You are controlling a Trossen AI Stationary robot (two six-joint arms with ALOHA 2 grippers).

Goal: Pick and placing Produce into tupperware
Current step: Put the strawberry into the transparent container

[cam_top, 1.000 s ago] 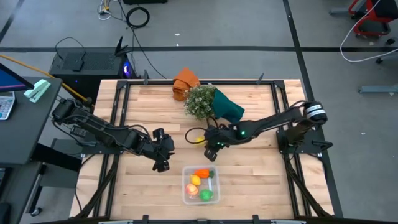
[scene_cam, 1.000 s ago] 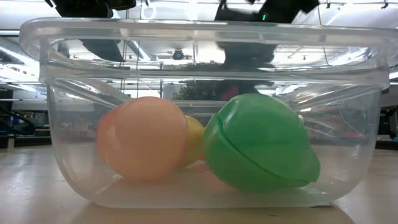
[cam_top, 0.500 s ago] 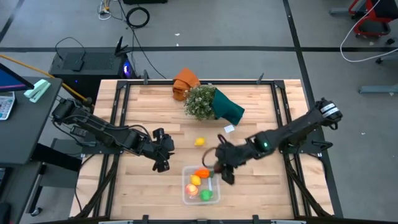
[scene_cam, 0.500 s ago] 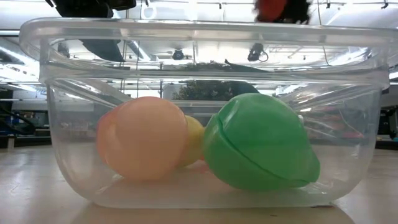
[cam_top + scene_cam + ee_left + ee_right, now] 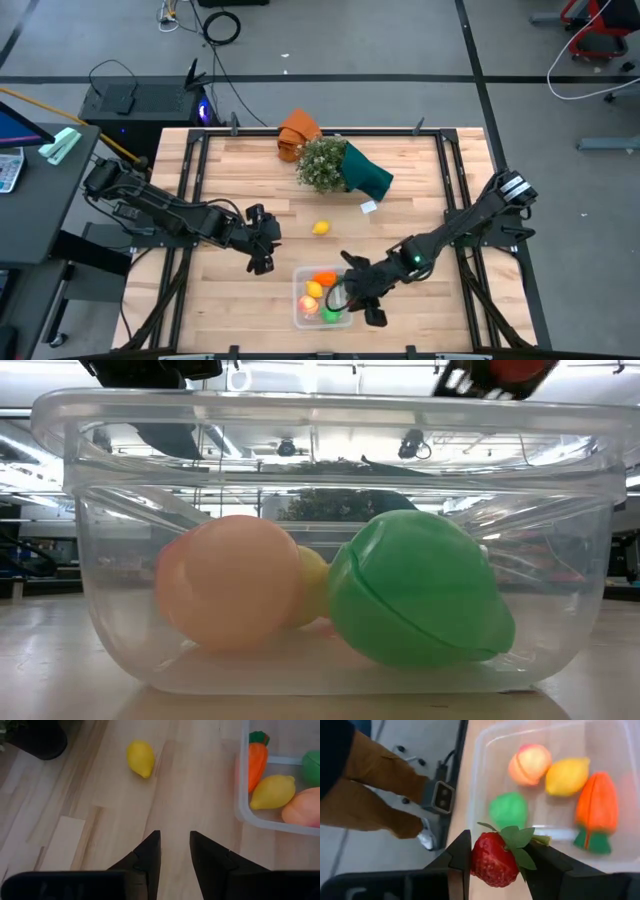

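Observation:
The clear tupperware (image 5: 322,298) stands near the table's near edge. It holds a peach (image 5: 530,764), a lemon (image 5: 567,776), a carrot (image 5: 595,807) and a green fruit (image 5: 508,810). A second lemon (image 5: 321,228) lies on the wood farther back, also seen in the left wrist view as the lemon (image 5: 140,758). My right gripper (image 5: 358,298) hovers over the tupperware's right rim, shut on a red strawberry (image 5: 492,860). My left gripper (image 5: 262,247) waits left of the tupperware, slightly open and empty. My right gripper pinches the strawberry's red body (image 5: 481,862) between its two fingers, one on each side, with the green leaf cap (image 5: 517,840) sticking out past them. It slants down from the table's right. The berry is lifted clear above the tupperware's rim (image 5: 320,405).
A bushy plant (image 5: 322,163) in a black pot, a teal cloth and an orange cloth (image 5: 297,130) lie at the far side. A small white tag (image 5: 368,207) sits mid-table. A person's legs in brown trousers (image 5: 375,785) stand beyond the near edge. Bare wood lies right of the tupperware.
My right gripper has travelled from beside the loose lemon, near the plant, toward the table's near edge, and now hangs over the tupperware's right rim with the strawberry in its fingers. The loose lemon has stayed where it was.

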